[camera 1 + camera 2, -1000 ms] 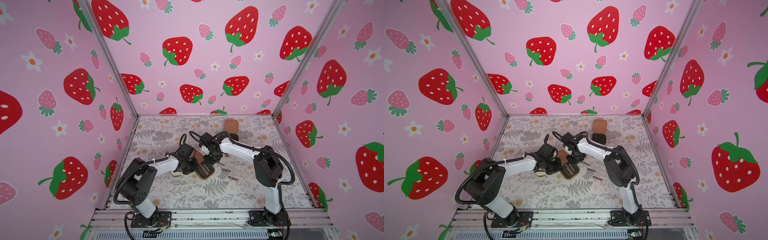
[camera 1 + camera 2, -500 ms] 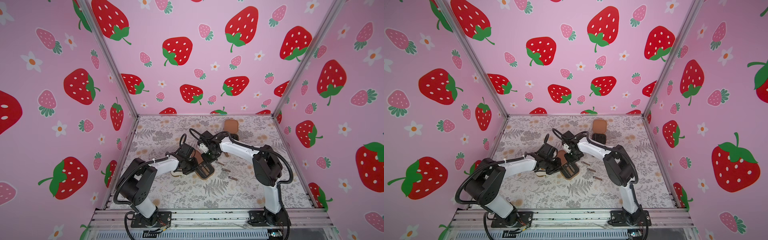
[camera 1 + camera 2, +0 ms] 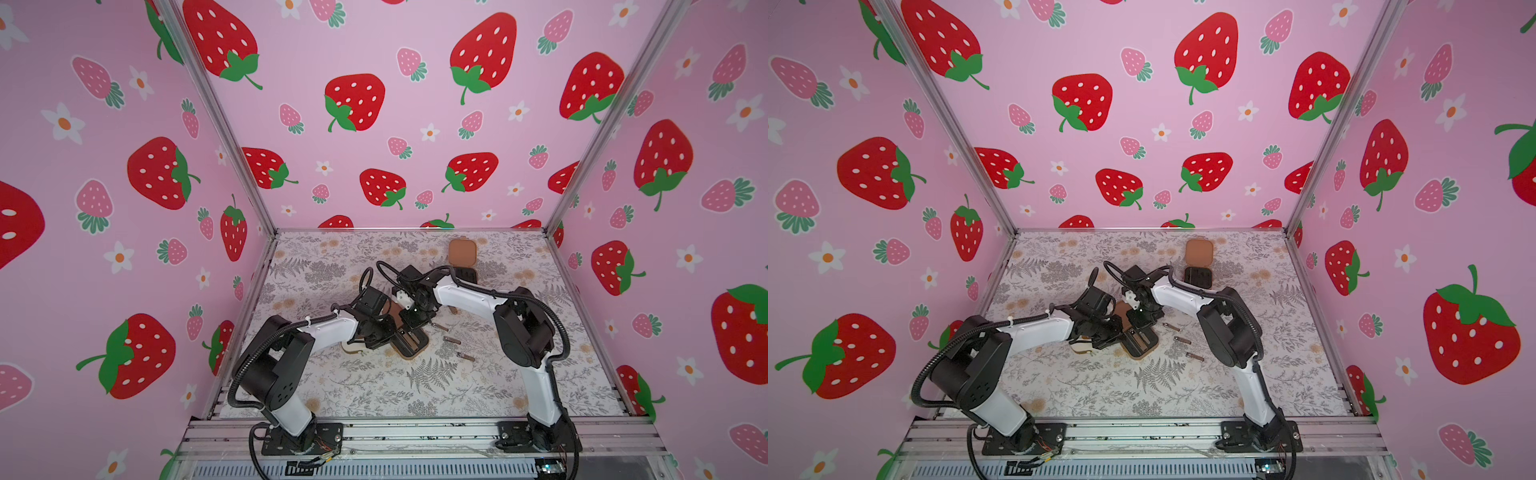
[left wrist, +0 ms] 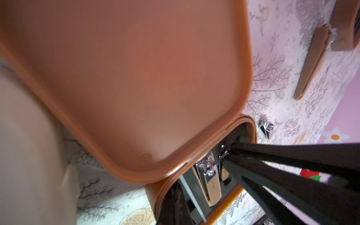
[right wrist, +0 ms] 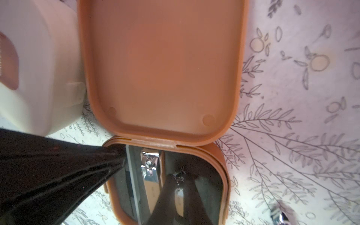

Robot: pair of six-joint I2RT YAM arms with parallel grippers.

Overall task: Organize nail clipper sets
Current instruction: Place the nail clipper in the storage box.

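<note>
A brown case (image 3: pixel 411 345) lies open mid-table with its lid (image 5: pixel 161 64) raised. Its black insert holds a large clipper (image 5: pixel 150 175) and a slim file (image 5: pixel 132 185). My right gripper (image 5: pixel 180 175) reaches into the insert, shut on a small clipper (image 5: pixel 179 196). My left gripper (image 5: pixel 118 155) is shut, its tips pressed into the case's corner by the hinge. A cream case (image 3: pixel 352 347) lies closed under the left wrist. A second brown case (image 3: pixel 462 251) stands open at the back. Three loose metal tools (image 3: pixel 451 340) lie on the mat right of the middle case.
The floral mat (image 3: pixel 374 386) is bounded by pink strawberry walls on three sides and an aluminium rail (image 3: pixel 415 432) at the front. Both forearms cross over the table's middle. One loose tool (image 4: pixel 266 128) lies close to the case's outer wall.
My right gripper's jaws have closed on the small clipper inside the case. Only my left arm has stayed still; my right has moved a little sideways and down.
</note>
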